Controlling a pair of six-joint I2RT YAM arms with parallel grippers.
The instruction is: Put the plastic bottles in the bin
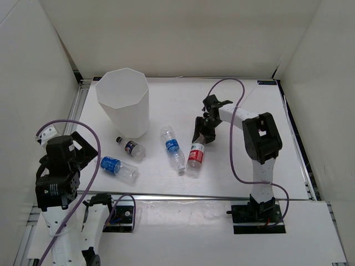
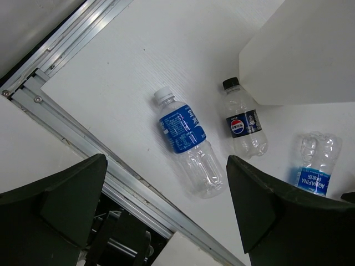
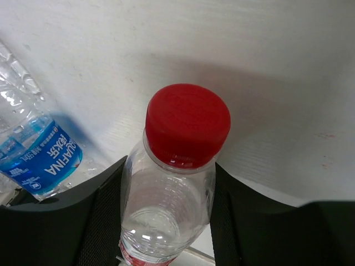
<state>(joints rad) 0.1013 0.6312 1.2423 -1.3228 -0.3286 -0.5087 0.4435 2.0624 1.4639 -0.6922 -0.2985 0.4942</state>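
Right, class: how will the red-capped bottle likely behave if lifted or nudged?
The red-capped bottle looks empty, so probably light. Its thin clear wall may buckle under a hard squeeze. Lying on its round side, it would likely roll if nudged.

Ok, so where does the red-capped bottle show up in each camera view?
Top external: red-capped bottle right of centre, its cap at the right gripper.
Left wrist: not in it.
Right wrist: centre, flanked by the gripper's fingers.
Shared landmark: the Aquafina bottle, seen in all three views.
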